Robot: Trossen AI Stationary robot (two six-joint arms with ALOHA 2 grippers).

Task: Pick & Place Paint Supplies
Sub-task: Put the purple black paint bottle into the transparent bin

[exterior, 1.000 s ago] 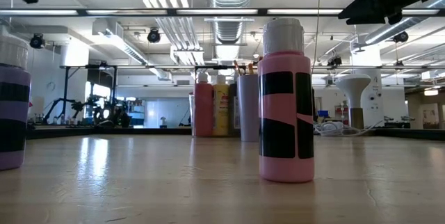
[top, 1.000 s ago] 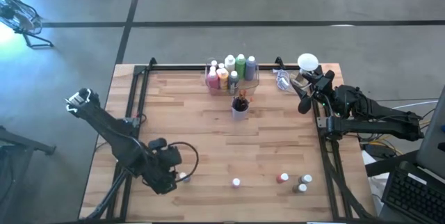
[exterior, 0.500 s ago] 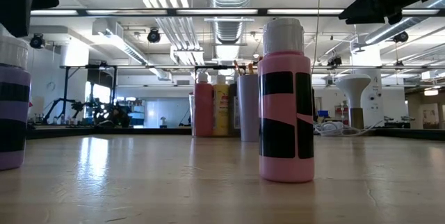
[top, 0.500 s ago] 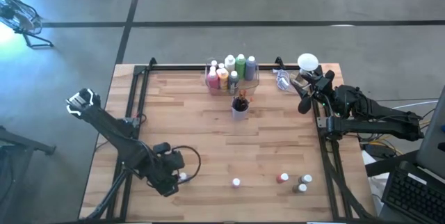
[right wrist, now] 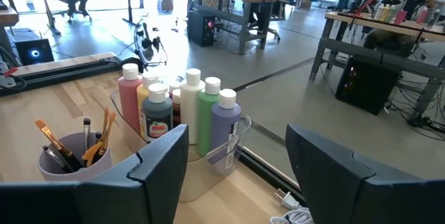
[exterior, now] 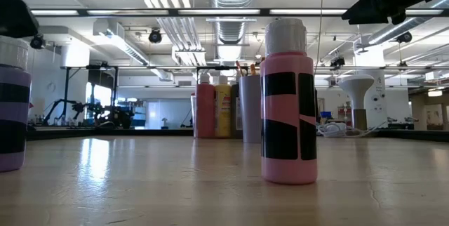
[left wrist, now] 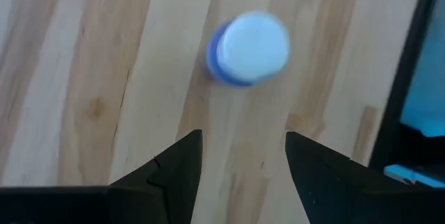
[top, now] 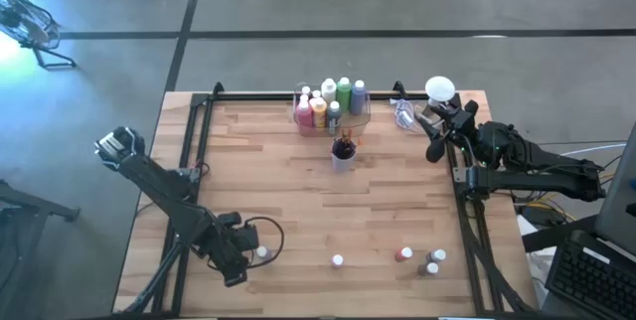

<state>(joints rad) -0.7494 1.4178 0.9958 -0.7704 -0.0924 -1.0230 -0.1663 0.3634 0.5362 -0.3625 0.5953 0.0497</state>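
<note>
Just ahead of my left gripper [left wrist: 242, 156], fingers spread and empty, stands the purple bottle [left wrist: 248, 48] at twelve o'clock: light, rigid, slick plastic; I'd pinch its body under the cap.

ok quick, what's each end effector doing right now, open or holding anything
Left end effector: open, empty, just short of the purple bottle.
Right end effector: open, empty, at the table's far right edge.

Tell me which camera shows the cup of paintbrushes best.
The right wrist view: the cup of paintbrushes sits close, with brush tips visible, beside the bin of bottles. The high view shows the cup small from above. The low view shows it far back, partly hidden behind the pink bottle. The left wrist view misses it.
</note>
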